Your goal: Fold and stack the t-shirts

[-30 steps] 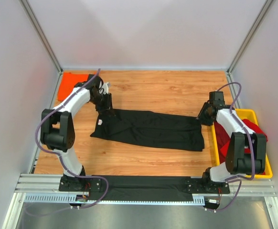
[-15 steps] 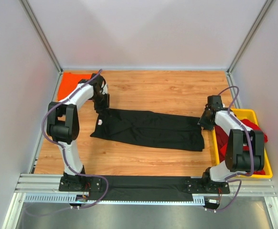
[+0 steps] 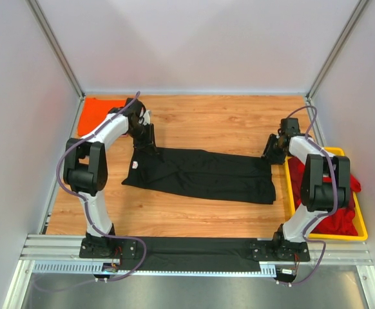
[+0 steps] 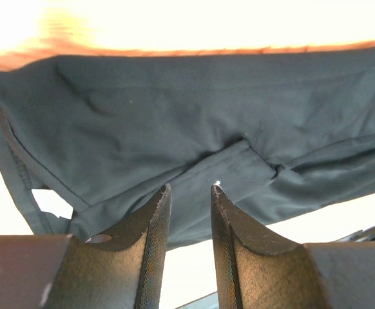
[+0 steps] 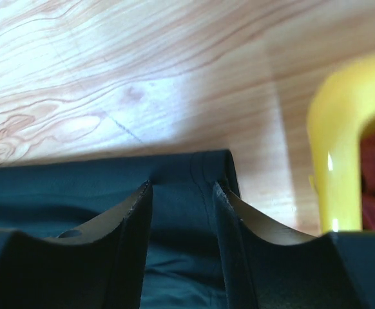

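The black t-shirt (image 3: 200, 174) lies folded into a long band across the middle of the wooden table. My left gripper (image 3: 147, 143) is open at the band's far left corner. In the left wrist view its jaws (image 4: 189, 188) stand a little apart over the black cloth (image 4: 174, 96). My right gripper (image 3: 270, 153) is open at the band's far right corner. In the right wrist view its jaws (image 5: 182, 185) straddle the hemmed edge of the cloth (image 5: 58, 183). The orange t-shirt (image 3: 96, 114) lies flat at the back left. Red t-shirts (image 3: 339, 219) are heaped in the tray.
The yellow plastic tray (image 3: 332, 238) stands along the right edge of the table, and its rim (image 5: 336, 141) is close to the right of my right gripper. White walls and metal frame posts enclose the table. A black mat lies between the arm bases.
Both grippers have shifted only slightly at the shirt's far corners. The right arm's elbow has swung back over the tray. The black shirt has not moved.
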### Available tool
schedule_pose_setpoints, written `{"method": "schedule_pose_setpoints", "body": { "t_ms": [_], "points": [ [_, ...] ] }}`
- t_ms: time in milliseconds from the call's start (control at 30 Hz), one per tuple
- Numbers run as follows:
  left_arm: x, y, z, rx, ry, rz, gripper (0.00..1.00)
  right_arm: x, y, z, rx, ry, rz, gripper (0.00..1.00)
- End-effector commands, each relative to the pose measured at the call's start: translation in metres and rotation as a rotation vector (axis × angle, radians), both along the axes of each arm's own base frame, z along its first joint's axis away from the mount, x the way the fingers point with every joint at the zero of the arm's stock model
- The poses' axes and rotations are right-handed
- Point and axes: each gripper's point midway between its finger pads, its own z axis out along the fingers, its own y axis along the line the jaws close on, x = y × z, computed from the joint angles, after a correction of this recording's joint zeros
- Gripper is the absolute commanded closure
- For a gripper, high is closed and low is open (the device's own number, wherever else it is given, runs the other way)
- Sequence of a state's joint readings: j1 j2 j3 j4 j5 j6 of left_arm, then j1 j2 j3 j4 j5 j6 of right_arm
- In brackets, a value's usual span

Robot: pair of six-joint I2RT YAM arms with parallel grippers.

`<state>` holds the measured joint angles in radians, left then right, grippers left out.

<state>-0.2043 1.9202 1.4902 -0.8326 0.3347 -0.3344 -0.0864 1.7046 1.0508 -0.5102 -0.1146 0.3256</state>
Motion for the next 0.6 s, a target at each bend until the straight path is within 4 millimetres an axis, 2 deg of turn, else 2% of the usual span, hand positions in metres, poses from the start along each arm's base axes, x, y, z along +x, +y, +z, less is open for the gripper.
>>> {"method": "schedule_pose_setpoints", "body": {
  "t_ms": [0, 200, 333, 467, 567],
  "points": [
    [0.005, -0.001, -0.010, 0.004, 0.006, 0.026, 0.61, 0.015, -0.001, 0.004, -0.009, -0.021, 0.052, 0.55],
    [0.010, 0.009, -0.032, 0.070, 0.036, 0.041, 0.62, 0.019, -0.008, -0.009, -0.044, 0.004, 0.051, 0.55],
    [0.008, 0.021, -0.046, 0.142, 0.069, 0.063, 0.62, 0.021, -0.016, -0.020, -0.081, 0.030, 0.038, 0.59],
    [0.009, 0.031, -0.054, 0.202, 0.076, 0.085, 0.62, 0.030, -0.024, -0.024, -0.117, 0.031, 0.018, 0.75],
    [0.011, 0.038, -0.056, 0.249, 0.077, 0.100, 0.62, 0.037, -0.027, -0.028, -0.127, 0.040, 0.008, 0.82]
  ]
}}
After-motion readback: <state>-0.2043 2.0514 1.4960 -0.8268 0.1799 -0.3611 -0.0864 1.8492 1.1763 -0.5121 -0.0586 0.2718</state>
